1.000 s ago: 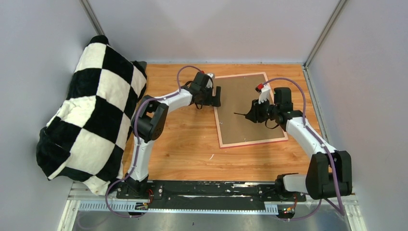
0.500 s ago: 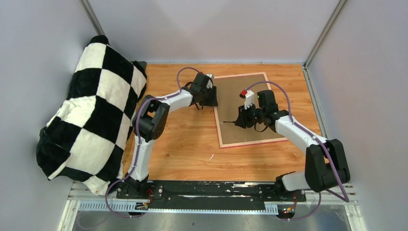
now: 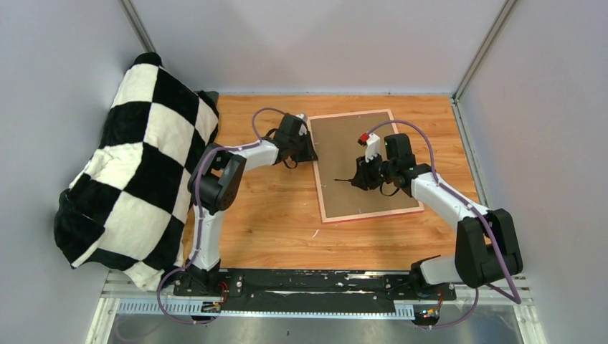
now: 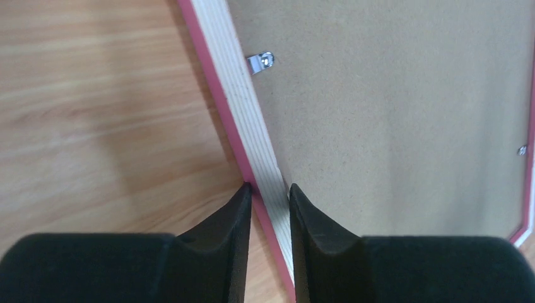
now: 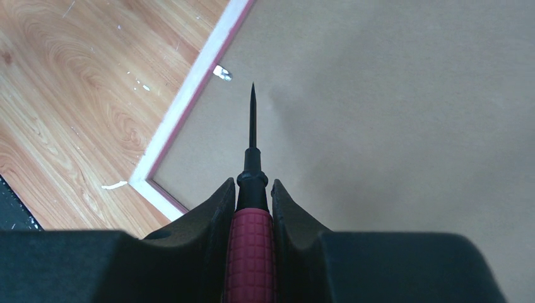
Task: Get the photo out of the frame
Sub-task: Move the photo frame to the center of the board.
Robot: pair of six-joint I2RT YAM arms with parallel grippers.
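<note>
The left arm (image 3: 215, 183) and the right arm (image 3: 444, 197) look alike, with smooth white link segments joined by chunky black joint housings. A thin purple cable (image 3: 265, 110) runs along each arm from base to wrist, looping free in places. A small red patch (image 3: 363, 137) marks the white mount at the right wrist. The fingers (image 4: 217, 246) are matte black wedges that taper to narrow tips. Both bases are bolted to a black rail (image 3: 315, 283).
</note>
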